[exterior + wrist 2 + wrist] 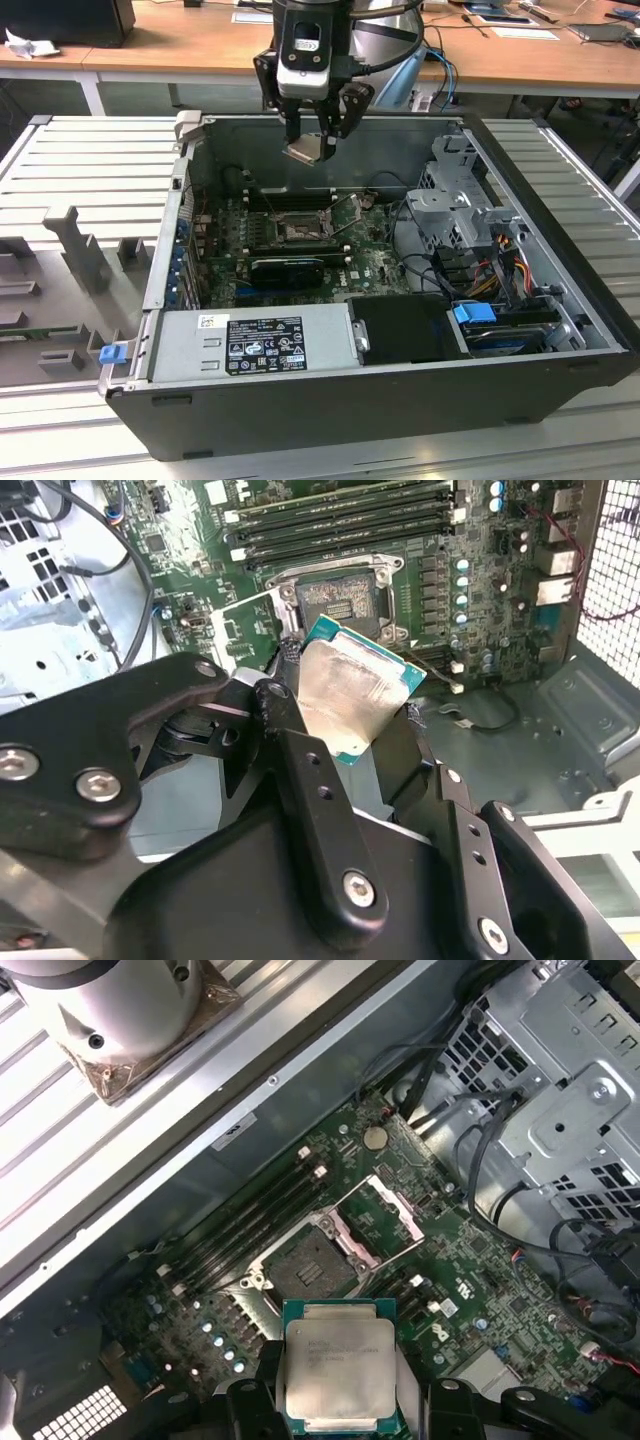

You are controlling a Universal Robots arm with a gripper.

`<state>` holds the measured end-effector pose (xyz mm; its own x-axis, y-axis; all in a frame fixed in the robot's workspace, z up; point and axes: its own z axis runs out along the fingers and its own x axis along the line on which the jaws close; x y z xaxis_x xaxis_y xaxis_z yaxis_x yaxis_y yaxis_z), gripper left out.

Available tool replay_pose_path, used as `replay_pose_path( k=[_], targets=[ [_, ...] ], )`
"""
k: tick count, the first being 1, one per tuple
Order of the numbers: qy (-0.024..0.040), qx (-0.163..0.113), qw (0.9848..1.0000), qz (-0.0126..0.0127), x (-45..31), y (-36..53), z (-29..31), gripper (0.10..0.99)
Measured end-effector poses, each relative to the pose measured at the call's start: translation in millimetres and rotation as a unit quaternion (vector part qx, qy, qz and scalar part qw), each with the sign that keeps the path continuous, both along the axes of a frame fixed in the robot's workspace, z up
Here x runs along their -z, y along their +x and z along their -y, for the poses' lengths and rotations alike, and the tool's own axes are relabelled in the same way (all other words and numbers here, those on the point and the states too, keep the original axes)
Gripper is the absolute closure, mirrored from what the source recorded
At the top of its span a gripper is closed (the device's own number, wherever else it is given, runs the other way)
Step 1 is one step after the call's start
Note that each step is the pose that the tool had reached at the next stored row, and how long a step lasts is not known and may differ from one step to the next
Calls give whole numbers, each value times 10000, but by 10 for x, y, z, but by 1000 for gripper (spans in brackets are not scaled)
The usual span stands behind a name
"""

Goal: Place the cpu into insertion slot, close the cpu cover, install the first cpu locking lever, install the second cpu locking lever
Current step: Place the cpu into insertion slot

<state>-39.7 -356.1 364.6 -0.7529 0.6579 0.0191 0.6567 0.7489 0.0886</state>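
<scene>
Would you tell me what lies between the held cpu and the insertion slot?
Nothing but air: in the exterior view the cpu, gripped by the end effector, hangs above the insertion slot, and the first wrist view shows it uncovered.

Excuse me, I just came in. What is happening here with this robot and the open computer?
The robot arm's black tool holds the small flat square silver-beige cpu by its edges, above the open dark computer case. Below, on the green circuit board, the square metal-rimmed insertion slot is empty, and the silver frame-shaped cpu cover stands swung open beside it. The cpu is not yet in the slot.
</scene>
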Motion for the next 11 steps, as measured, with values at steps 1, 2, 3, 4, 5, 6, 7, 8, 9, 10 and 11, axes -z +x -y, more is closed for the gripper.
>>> replay_pose_path(
  k=[1,2,3,4,5,6,7,8,9,10,11],
  targets=[
    [0,40,10000,0,0,0,0,557],
    [0,74,10000,0,0,0,0,557],
    [0,105,9999,0,1,0,0,557],
    [0,140,9999,0,1,0,0,557],
    [0,172,9999,0,1,0,0,557],
    [0,207,9998,0,1,0,0,557],
    [0,251,9997,0,1,0,0,557],
    [0,293,9996,0,2,0,0,557],
    [0,322,9995,0,2,0,0,557],
    [0,353,9994,0,2,0,0,557],
    [0,381,9993,0,2,0,0,557]
  ],
)
